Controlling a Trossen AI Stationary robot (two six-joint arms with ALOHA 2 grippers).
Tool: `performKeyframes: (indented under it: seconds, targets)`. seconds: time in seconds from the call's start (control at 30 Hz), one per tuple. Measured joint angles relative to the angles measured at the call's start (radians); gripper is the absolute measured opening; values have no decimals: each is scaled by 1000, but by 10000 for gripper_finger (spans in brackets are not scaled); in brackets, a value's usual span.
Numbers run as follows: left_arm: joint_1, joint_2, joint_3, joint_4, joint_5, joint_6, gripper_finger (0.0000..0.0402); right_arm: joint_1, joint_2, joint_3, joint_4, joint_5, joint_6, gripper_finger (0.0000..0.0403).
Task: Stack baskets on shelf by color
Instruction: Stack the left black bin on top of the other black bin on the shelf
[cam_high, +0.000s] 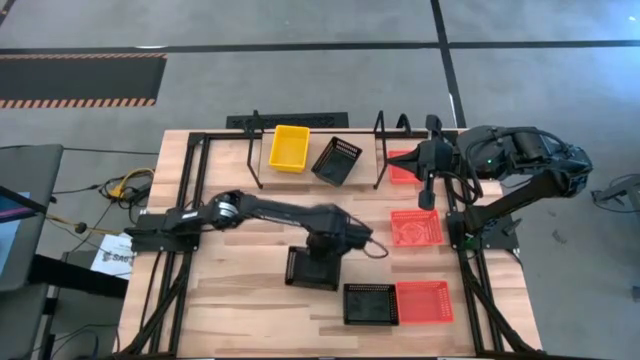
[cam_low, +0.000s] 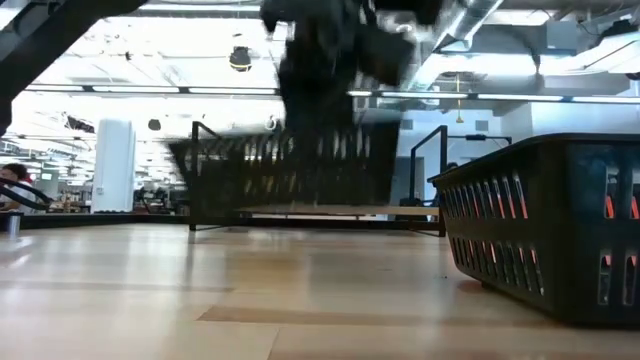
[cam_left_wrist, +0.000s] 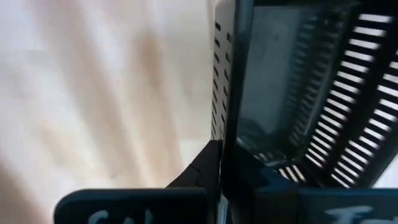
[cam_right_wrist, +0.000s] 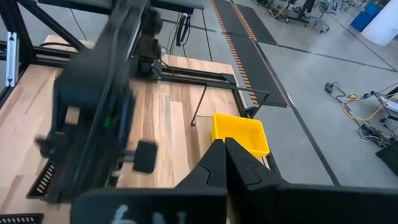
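Seven baskets showed: one yellow basket (cam_high: 289, 147) and three black, three red. The yellow one and a tilted black basket (cam_high: 336, 160) sat on the shelf (cam_high: 262, 160). The left gripper (cam_high: 318, 262) had its fingers clamped on a black basket (cam_high: 300, 270) mid-desk (cam_high: 240, 300). The right gripper (cam_high: 429, 198), fingers together, hung over the shelf's right end.

In the low view the motion-blurred left gripper (cam_low: 335, 60) and its black basket (cam_low: 285, 165) smear across the upper centre, hiding most of the shelf (cam_low: 340, 212), while a second black basket (cam_low: 545, 225) is cropped at the right edge.
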Motion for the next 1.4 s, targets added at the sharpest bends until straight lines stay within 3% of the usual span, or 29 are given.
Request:
performKeyframes:
  seconds: [0.17, 0.37, 0.57, 0.67, 0.87, 0.97, 1.13, 1.4]
  targets:
    - [60, -139, 51, 20, -132, -115, 0, -1, 0, 0, -2, 33, -3, 6]
    - [166, -350, 44, 205, -309, -287, 0, -1, 0, 0, -7, 113, -3, 6]
    - [294, -442, 44, 380, -326, -358, 0, -1, 0, 0, -8, 169, -2, 6]
    - [356, -435, 42, 381, -299, -371, 0, -1, 0, 0, -23, 293, -2, 4]
    - [447, -369, 30, 418, -143, -386, 0, -1, -1, 0, -45, 687, -2, 2]
    - [480, -321, 26, 424, -82, -401, 0, -1, -1, 0, -45, 799, -2, 2]
    - [524, -228, 26, 424, 19, -442, 0, 1, -1, 0, -56, 846, -2, 1]
    - [587, -132, 25, 380, 44, -428, 0, 2, -3, 0, -146, 806, 51, 1]
